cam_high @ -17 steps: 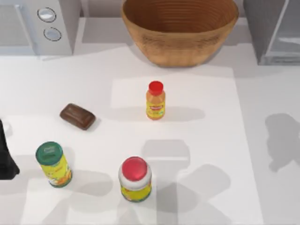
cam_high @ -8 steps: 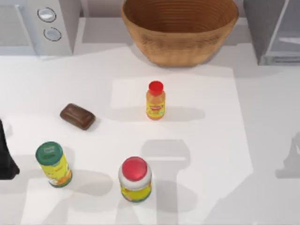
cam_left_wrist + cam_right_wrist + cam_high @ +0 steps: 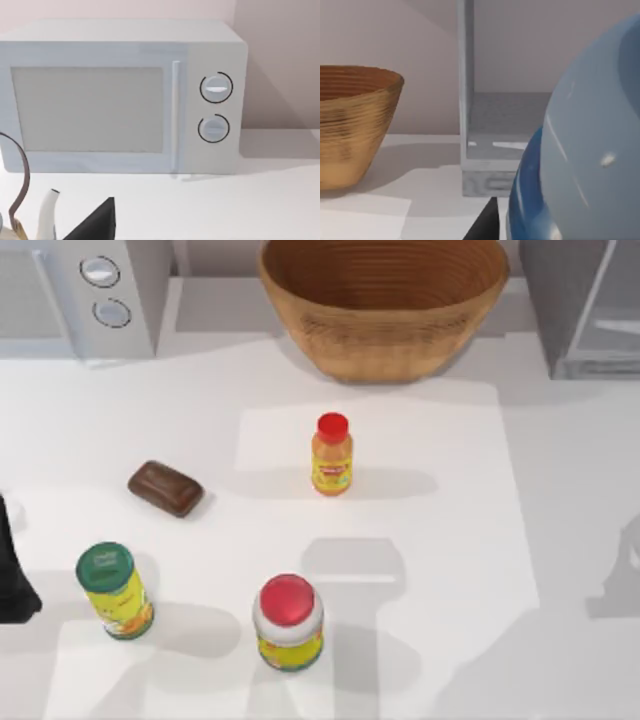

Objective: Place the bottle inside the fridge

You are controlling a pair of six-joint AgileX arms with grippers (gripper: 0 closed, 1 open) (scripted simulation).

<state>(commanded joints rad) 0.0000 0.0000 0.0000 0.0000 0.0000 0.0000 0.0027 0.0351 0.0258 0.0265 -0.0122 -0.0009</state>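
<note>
- One fridge (image 3: 580, 310) is standing at the table's far right corner. In the right wrist view its door is swung open and its grey inside is facing the camera, so the carry should be heading straight into that opening.
- Beside it, at the far edge's middle, the basket (image 3: 385, 300) is sitting. I judge that the approach should be staying on the fridge's side and away from the basket's rim.
- Close before the right wrist camera, the bottle (image 3: 590, 150) is hanging off the table in front of the fridge, blue cap and clear body looming large. It should be travelling level and slowly, clearing the door edge and the floor lip before going in.
- Clenched on the bottle, as I judge it, the right gripper (image 3: 487, 222) should be letting go only once the bottle is resting well inside.
- Parked at the table's left edge, the left arm (image 3: 12, 575) is idling.
</note>
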